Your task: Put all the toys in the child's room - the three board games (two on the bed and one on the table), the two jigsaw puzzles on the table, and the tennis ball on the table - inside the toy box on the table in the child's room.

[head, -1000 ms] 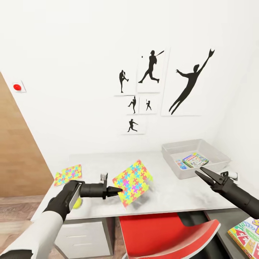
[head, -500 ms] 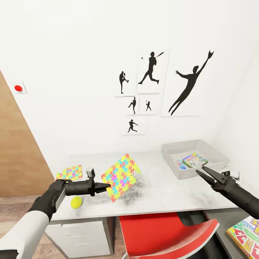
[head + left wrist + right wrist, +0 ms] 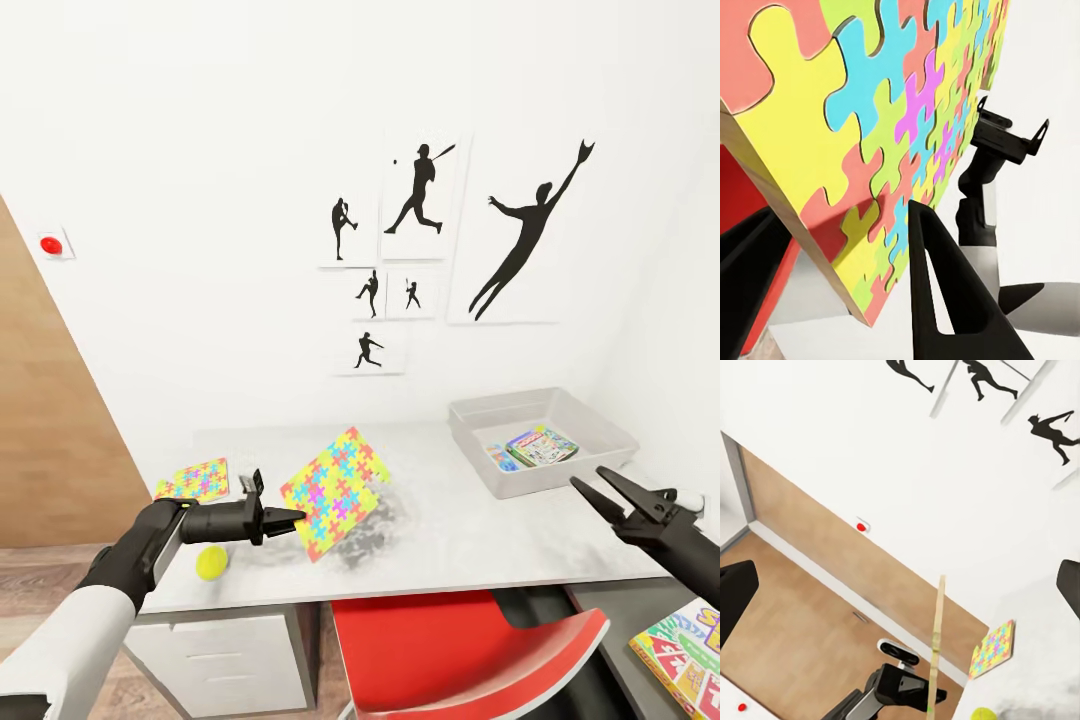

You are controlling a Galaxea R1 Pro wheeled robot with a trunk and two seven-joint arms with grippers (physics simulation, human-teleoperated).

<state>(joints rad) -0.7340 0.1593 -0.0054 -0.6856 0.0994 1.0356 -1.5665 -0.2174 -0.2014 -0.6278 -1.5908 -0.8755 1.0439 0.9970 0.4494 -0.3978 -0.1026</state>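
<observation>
Left gripper (image 3: pixel 297 517) clamped on the edge of a square multicolour jigsaw puzzle box (image 3: pixel 335 492), tilted above the pale mottled tabletop's (image 3: pixel 470 535) front edge, yellow-green tennis ball (image 3: pixel 211 562) below, second puzzle box (image 3: pixel 193 480) at the left corner, right gripper (image 3: pixel 608 487) spread wide beside the pale grey toy box (image 3: pixel 590 418) at the far right corner.

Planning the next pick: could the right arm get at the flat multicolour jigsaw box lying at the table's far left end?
Probably not. That jigsaw box lies across the table from the open right gripper, with the left gripper and its held puzzle box between.
</observation>
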